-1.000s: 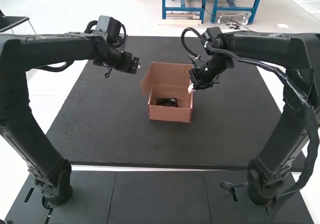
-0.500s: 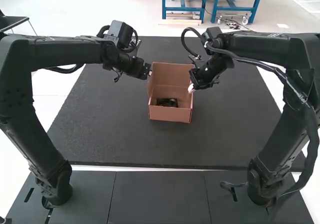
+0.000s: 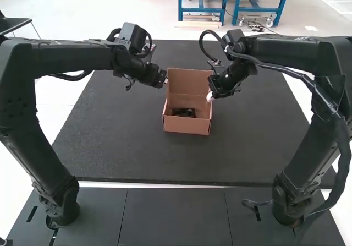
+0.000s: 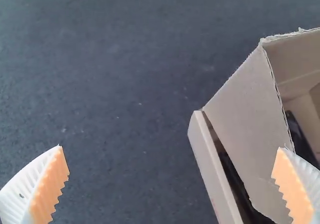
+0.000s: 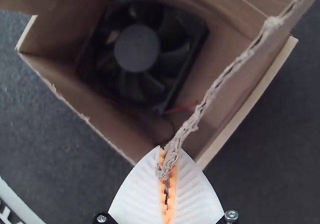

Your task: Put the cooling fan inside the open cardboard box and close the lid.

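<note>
The open cardboard box (image 3: 187, 123) stands mid-mat with its lid (image 3: 190, 80) upright at the back. The black cooling fan (image 3: 183, 112) lies flat on the box floor, its blades and hub (image 5: 137, 48) plain in the right wrist view. My right gripper (image 3: 210, 95) is at the box's right rim, its white fingers (image 5: 145, 189) shut on the torn edge of the right side flap (image 5: 235, 68). My left gripper (image 3: 162, 81) is open against the box's left side, with the left flap (image 4: 245, 134) standing near one orange pad (image 4: 291, 189).
A black rubber mat (image 3: 110, 136) covers the table, with bare mat on all sides of the box. The white floor shows beyond the mat's left edge.
My left gripper has moved right to the box, and the left flap has gone from splayed outward to upright. The right gripper has kept its hold and place.
</note>
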You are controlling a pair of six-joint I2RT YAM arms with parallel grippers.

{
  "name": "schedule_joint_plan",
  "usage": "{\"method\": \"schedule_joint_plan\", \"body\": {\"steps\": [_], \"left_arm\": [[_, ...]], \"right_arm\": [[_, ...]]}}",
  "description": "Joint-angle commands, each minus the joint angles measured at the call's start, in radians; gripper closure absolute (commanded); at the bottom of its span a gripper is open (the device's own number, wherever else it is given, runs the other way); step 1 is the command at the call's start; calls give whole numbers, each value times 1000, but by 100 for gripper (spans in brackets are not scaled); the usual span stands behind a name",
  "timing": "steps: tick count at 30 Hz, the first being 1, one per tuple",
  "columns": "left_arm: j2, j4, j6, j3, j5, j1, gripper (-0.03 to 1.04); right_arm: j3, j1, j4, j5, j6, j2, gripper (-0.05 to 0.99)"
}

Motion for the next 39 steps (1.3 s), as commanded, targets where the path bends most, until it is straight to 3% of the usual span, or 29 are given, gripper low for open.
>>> {"method": "schedule_joint_plan", "body": {"steps": [1, 8, 22, 23, 26, 27, 29, 33, 35, 39], "left_arm": [[-13, 3, 5, 22, 20, -8, 4], [-16, -17, 9, 22, 19, -10, 4], [-34, -154, 38, 14, 11, 4, 4], [-36, -164, 38, 13, -8, 15, 4], [-36, -174, 38, 2, -43, 56, 4], [-36, -174, 38, -1, -57, 70, 4], [-36, -167, 37, -3, -84, 95, 4], [-36, -131, 34, 0, -132, 130, 4], [-36, -89, 31, 4, -135, 141, 4], [-36, -14, 31, 25, -133, 137, 4]], "right_arm": [[-8, 5, 5, -14, 0, -28, 95], [-34, 9, -7, -14, -18, -28, 95], [-65, 12, -15, -1, -23, -31, 95], [-61, 9, -10, 0, -6, -31, 91], [-54, 8, -4, 19, 0, -31, 61], [-52, 8, -4, 20, 3, -31, 60], [-49, 8, -1, 37, 14, -31, 46], [-37, 8, -2, 43, 14, -34, 33], [-17, 8, -5, 42, 12, -37, 26], [27, 6, -62, 35, 9, -71, 21]]}}
